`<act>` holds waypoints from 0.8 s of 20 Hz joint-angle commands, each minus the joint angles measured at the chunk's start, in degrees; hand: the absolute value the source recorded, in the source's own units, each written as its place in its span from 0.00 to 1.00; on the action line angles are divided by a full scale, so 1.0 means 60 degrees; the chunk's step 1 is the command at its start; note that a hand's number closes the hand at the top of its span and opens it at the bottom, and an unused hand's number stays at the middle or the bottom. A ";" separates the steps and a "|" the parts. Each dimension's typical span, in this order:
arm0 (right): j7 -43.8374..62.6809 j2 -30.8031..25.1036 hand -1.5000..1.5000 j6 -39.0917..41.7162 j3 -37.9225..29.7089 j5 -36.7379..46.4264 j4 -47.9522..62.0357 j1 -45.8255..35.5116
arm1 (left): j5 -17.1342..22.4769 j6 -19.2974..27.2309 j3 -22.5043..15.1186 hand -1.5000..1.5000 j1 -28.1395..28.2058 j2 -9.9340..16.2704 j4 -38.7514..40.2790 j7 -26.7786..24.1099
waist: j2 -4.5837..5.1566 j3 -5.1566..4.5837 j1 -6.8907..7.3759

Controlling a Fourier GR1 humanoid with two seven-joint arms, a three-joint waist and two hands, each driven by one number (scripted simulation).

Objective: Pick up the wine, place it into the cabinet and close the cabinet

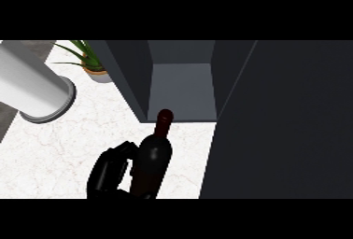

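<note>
The wine bottle (155, 156) stands over the marble counter (55, 154), its neck just before the open cabinet (180, 91). A black hand (110, 172), fingers curled round the bottle's body, holds it from the left. A potted plant (89, 63) and a white cylinder (31, 84) lie farther left.
</note>
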 commanded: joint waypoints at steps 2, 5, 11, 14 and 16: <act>-0.0209 -0.0235 0.00 -0.0008 0.0450 0.0375 -0.1895 0.1183 | -0.0176 0.1811 -0.0822 1.00 -0.0717 -0.0036 0.0131 -0.0087 | 0.0013 0.0002 -0.0142; 0.0632 -0.0227 0.00 -0.0179 0.0510 0.0621 -0.2146 0.0694 | -0.0201 0.2091 -0.0401 1.00 -0.1140 -0.0036 -0.0472 0.0912 | 0.0009 -0.0013 -0.0106; 0.0236 -0.0504 0.00 0.0083 -0.0151 -0.0124 -0.1923 0.0817 | -0.0422 0.2978 -0.0407 1.00 -0.2496 -0.0037 0.0687 0.0918 | 0.0052 -0.0004 -0.0068; 0.0113 -0.0375 0.00 -0.0039 0.0376 0.0229 -0.2007 0.0973 | -0.0523 0.2755 -0.0150 1.00 -0.2498 0.0054 0.1401 0.0255 | 0.0041 -0.0012 -0.0097; -0.0009 -0.0540 0.00 -0.0057 0.0205 0.0162 -0.2080 0.1104 | -0.0617 0.3777 -0.0851 1.00 -0.3268 -0.0035 0.1005 0.1191 | 0.0026 -0.0005 -0.0126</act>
